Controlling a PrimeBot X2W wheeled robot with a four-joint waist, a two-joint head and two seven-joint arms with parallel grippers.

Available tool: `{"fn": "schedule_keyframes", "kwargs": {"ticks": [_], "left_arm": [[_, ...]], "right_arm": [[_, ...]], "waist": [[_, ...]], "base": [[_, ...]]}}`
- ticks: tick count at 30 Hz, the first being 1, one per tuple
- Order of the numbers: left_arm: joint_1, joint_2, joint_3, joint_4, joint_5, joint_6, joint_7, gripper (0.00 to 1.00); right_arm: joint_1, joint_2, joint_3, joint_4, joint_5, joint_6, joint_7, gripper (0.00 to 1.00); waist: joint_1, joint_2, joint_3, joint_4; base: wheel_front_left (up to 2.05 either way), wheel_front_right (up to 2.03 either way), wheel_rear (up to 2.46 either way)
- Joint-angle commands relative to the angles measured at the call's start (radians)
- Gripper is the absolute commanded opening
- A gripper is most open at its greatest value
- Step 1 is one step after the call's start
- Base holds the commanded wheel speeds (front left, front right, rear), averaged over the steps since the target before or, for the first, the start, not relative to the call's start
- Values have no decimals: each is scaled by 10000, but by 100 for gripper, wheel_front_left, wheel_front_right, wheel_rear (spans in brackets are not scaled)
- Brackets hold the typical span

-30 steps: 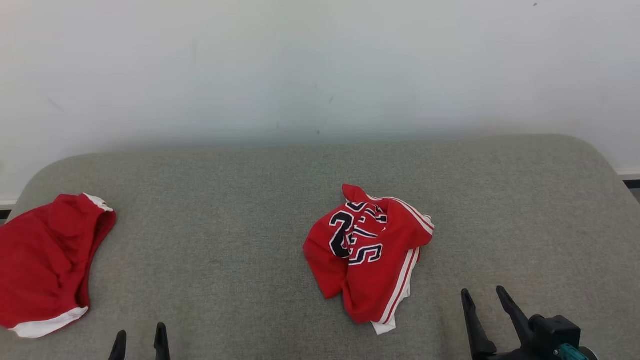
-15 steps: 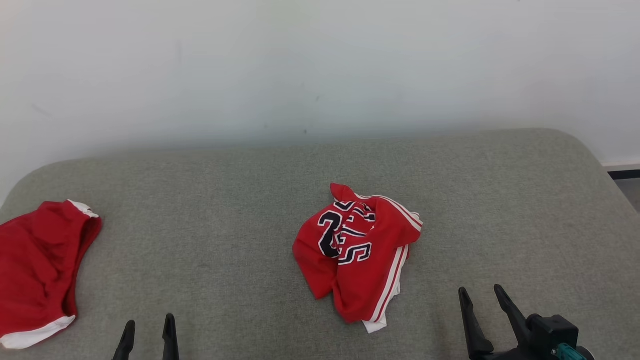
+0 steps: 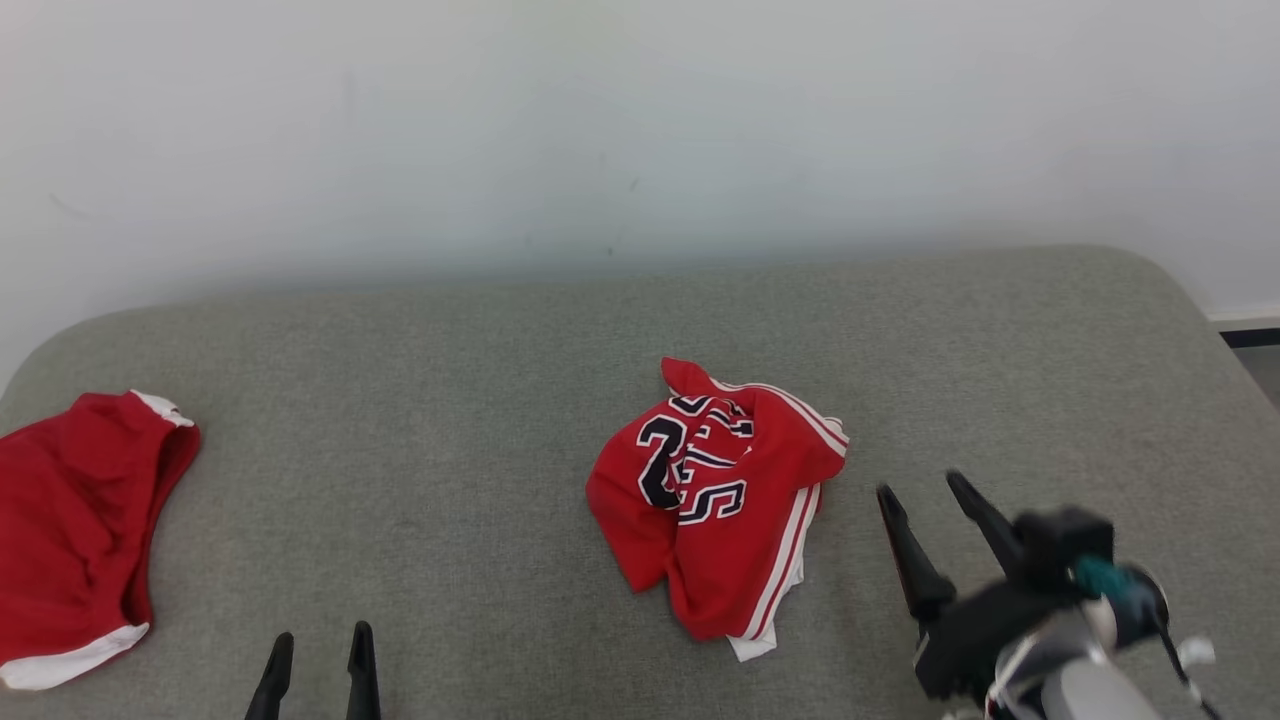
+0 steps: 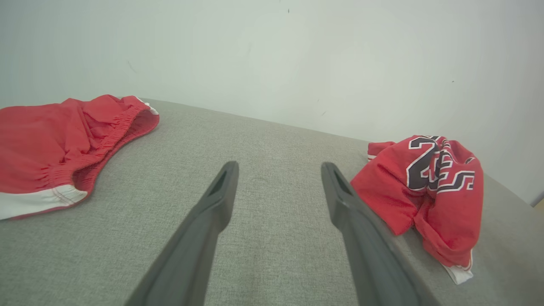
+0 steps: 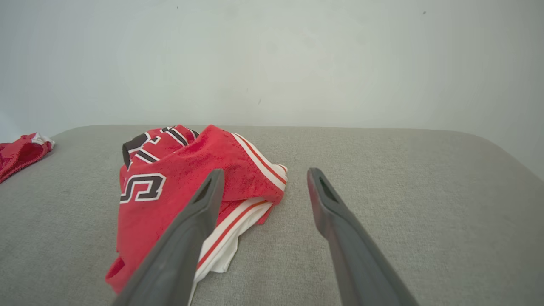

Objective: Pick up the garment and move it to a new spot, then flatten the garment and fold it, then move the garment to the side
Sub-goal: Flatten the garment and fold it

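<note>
Grey cushion (image 3: 450, 400), red garment (image 3: 720, 500), black "2"

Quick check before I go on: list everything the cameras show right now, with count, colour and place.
jersey: one, red with black-and-white lettering and white-striped trim, crumpled near the middle of the padded surface, slightly right of centre.
second garment: one, red with a white hem and elastic waist, apparently shorts, lying at the far left edge of the surface.
padded surface: one, grey fabric, rounded corners, under both garments.
wall: one, white, behind the surface.
left gripper: one, dark fingers, open, lower left, above bare fabric.
right gripper: one, dark fingers, open, blurred, lower right, just right of the jersey and not touching it.
</note>
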Motion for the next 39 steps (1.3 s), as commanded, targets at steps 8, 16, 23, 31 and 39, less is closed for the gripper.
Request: {"fn": "schedule_keyframes", "kwargs": {"ticks": [8, 16, 23, 31, 39], "left_arm": [[-254, -8, -402, -146, -112, 74, -8, 100], [-798, -11, -913, -115, -31, -47, -9, 100], [-1025, -10, -1091, 56, 50, -204, -9, 100], [-1025, -10, -1119, 213, 104, -345, -9, 100], [-999, -9, -1032, 305, 90, -387, -9, 100]], "right_arm": [[-2953, -1098, 1648, 1092, 1660, -21, 2846, 100], [-5173, -1536, 2311, 2727, 3626, -22, 5185, 100], [-5887, -1820, 2754, 3618, 4303, -22, 5883, 100], [-6011, -1889, 3086, 4419, 4938, -22, 6354, 100], [-5777, -2069, 3974, 3895, 5261, -22, 5958, 0]], "waist": [[-1, 0, 509, 580], [-1, 0, 1121, 1381], [-1, 0, 1291, 1798], [-1, 0, 1342, 2064], [-1, 0, 1291, 2081]], "base": [[0, 0, 0], [0, 0, 0], [0, 0, 0], [0, 0, 0], [0, 0, 0]]}}
